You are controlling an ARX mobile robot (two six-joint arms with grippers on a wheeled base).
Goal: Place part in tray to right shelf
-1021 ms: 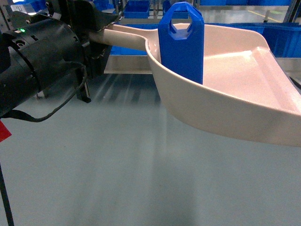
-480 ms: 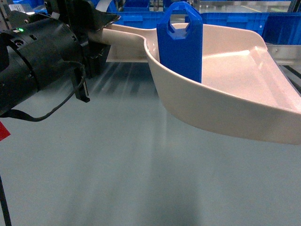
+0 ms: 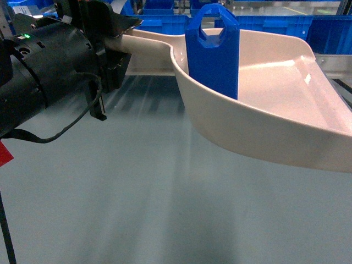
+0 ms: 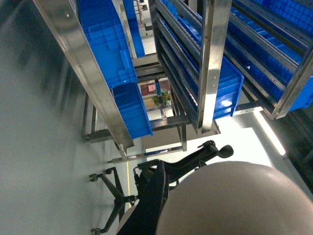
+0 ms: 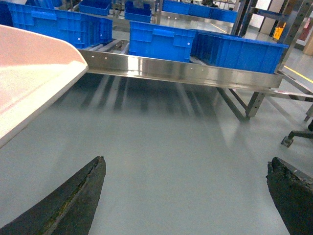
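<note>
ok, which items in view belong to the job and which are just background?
Job:
- small bright-blue plastic block standing in the scoop
- pale beige-pink dustpan-shaped scoop
- left gripper, shut on the scoop's handle

Background:
- large blue crates
- steel rack rail
- office chair

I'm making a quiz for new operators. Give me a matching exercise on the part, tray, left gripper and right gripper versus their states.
Things:
1. part
2. tray
3. left gripper
4. right gripper

States:
A. open, holding nothing
B. standing upright in the scoop
C. clamped on the handle
D. carried above the floor

Pairs: 1-B, 2-D, 3-C, 4-A
</note>
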